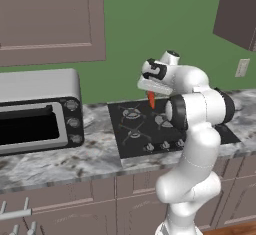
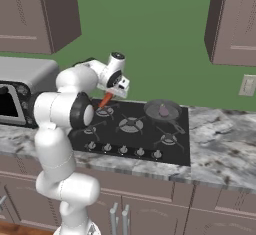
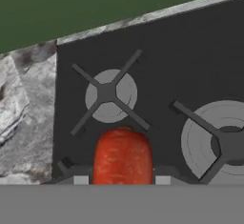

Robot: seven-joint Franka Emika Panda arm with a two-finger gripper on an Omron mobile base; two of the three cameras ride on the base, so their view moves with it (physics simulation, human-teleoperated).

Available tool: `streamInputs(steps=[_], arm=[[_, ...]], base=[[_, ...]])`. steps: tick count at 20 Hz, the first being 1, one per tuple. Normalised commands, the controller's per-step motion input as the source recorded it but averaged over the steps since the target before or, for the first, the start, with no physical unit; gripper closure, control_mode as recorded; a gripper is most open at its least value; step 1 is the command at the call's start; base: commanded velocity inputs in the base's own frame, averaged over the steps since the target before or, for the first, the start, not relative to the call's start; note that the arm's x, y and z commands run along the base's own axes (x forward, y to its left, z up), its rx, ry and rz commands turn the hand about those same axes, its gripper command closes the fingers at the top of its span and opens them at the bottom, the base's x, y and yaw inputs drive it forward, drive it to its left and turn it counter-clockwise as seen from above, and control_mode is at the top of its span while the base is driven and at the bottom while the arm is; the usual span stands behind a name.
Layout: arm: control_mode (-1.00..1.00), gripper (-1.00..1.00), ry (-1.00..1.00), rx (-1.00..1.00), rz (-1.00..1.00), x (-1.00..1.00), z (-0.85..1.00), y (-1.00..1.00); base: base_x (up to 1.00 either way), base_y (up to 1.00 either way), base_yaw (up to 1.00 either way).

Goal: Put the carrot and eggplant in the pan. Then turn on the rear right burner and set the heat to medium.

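carrot (image 3: 123, 157) top hidden in hand (image 2: 111, 95), tip down

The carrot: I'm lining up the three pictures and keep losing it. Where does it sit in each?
Left base view: the carrot hangs just below the pincer, centre, above the back of the stove.
Right base view: carrot left of centre, slanting down from the pincer over the stove's rear left corner.
Hand view: carrot bottom centre, foreshortened, over the stove.
Shared landmark: the black stove.
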Motion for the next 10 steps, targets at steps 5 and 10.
streamInputs(steps=[5,10], arm=[[-1.0,1.0,-0.04,0.0,0.18,-0.05,0.01,-0.68],[-1.0,1.0,-0.04,0.0,0.17,-0.25,0.0,-0.68]], base=[[0.0,0.0,0.0],[0.0,0.0,0.0]])
